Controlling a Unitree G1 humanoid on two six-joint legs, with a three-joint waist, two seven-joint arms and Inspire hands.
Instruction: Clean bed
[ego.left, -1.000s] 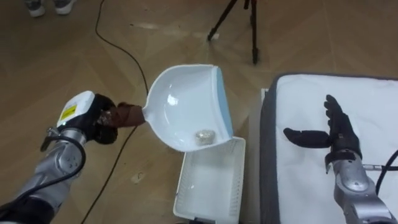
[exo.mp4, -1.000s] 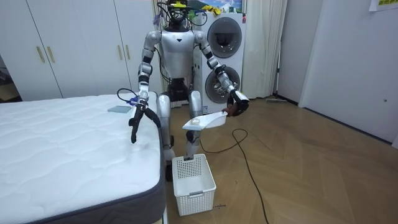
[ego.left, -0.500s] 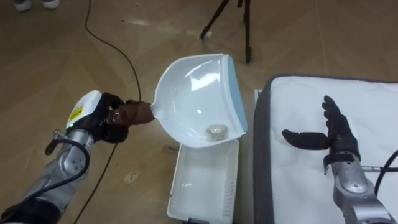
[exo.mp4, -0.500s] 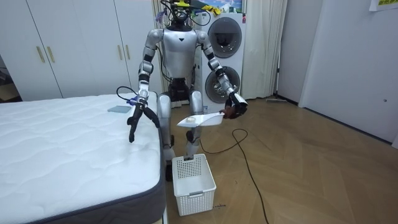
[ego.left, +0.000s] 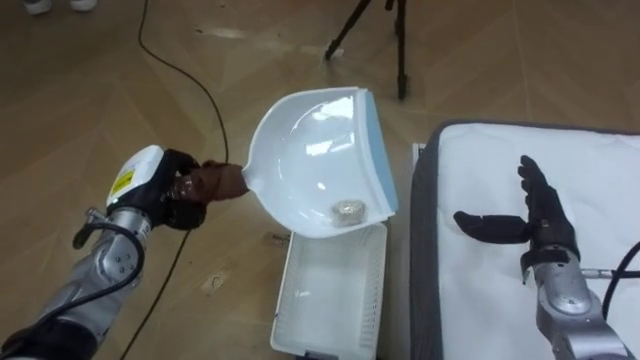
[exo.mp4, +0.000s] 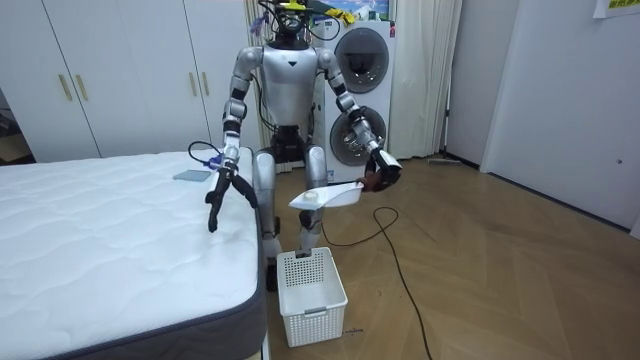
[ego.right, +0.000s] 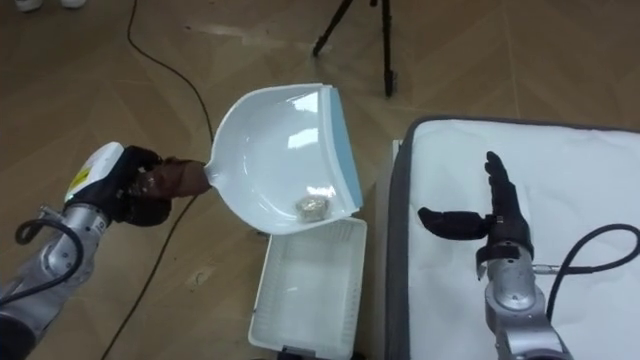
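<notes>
One hand does the work here. The left hand (ego.left: 170, 190) is clamped round the brown handle (ego.left: 215, 182) of a white dustpan (ego.left: 310, 150) and holds the pan above the far end of the white plastic basket (ego.left: 283, 290) on the floor. A small pale clump (ego.left: 348, 209) lies in the pan against its blue lip (ego.left: 378, 150), just over the basket's far rim.

Over the last second the pan has edged a little further across the basket. In the last half second it has hardly stirred, and the clump has not dropped. I'd say the emptying is lined up but not done, and the pan wants more tilt toward its lip.

To the right of the basket, the right hand (ego.left: 545, 215) hovers over the white bed (ego.left: 600, 170) with fingers straight and spread, holding nothing.

A yellow label (ego.left: 125, 180) by the left hand carries print too small to read. I can make out no writing on the pan or the basket.
</notes>
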